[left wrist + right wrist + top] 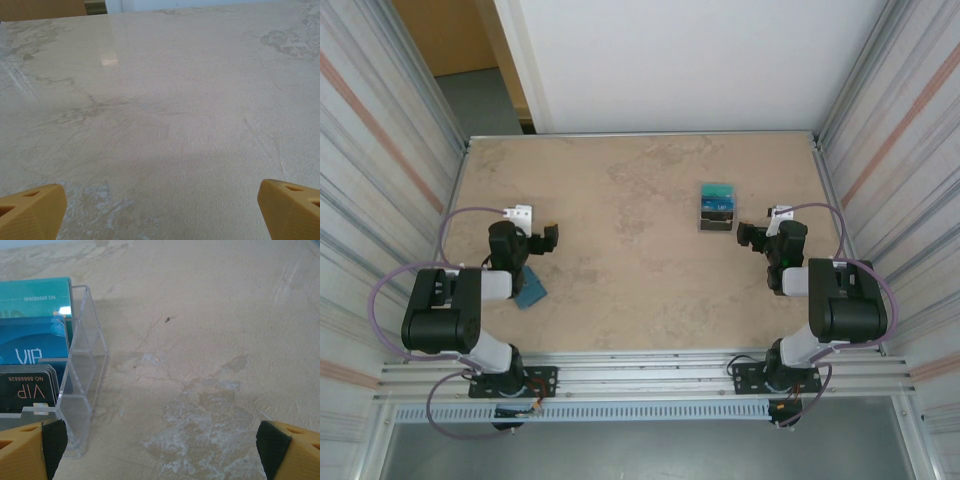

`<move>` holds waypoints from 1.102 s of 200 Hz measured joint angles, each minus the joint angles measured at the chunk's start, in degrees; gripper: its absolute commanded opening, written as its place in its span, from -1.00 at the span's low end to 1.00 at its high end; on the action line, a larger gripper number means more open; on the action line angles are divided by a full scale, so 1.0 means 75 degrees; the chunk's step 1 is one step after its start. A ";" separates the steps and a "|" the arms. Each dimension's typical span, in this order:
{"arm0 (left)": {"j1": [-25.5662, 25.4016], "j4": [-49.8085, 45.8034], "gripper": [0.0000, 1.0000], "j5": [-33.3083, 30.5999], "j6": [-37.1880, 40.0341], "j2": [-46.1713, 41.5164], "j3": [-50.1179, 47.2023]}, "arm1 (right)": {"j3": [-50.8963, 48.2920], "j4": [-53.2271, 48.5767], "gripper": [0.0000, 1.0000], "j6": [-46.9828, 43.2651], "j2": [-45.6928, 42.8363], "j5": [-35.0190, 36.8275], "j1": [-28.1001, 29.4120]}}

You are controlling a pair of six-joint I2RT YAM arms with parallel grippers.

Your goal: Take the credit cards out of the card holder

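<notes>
- Cards (33, 346) in teal, blue and dark sat in the tiers of the clear holder (85, 365), which stood on the right side of the table (640, 200). I judged the task hardly begun.
- The right gripper (160, 452) was spread wide and empty, just beside the holder's corner (touching or not, I could not tell).
- The left gripper (160, 212) was spread wide and empty over bare table, well apart from the holder.
- A flat blue thing (531, 291) lay by the left arm. I could not tell whether it was a card already out.
- Left to do: every card seen in the holder.
</notes>
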 measured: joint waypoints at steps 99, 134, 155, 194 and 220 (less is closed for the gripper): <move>-0.0017 -0.1046 0.97 -0.0090 -0.0006 -0.1180 0.0052 | 0.0425 -0.0807 0.98 0.0201 -0.0291 0.0029 -0.0134; -0.0052 -0.1830 0.97 -0.0562 -0.0163 -0.2296 0.0117 | 0.0933 -0.2055 0.98 0.0554 -0.0726 -0.0055 -0.0417; -0.0061 -0.2331 0.97 -0.0979 -0.0455 -0.2917 0.0154 | 0.1437 -0.3019 0.98 0.0997 -0.1102 -0.0268 -0.0769; -0.0061 -0.3555 0.97 -0.1821 -0.1364 -0.3759 0.0329 | 0.2602 -0.4709 0.98 0.1658 -0.1300 -0.1014 -0.1003; -0.0055 -0.4310 0.97 -0.2154 -0.2095 -0.4366 0.0329 | 0.2949 -0.5438 1.00 0.2002 -0.1291 -0.1664 -0.0935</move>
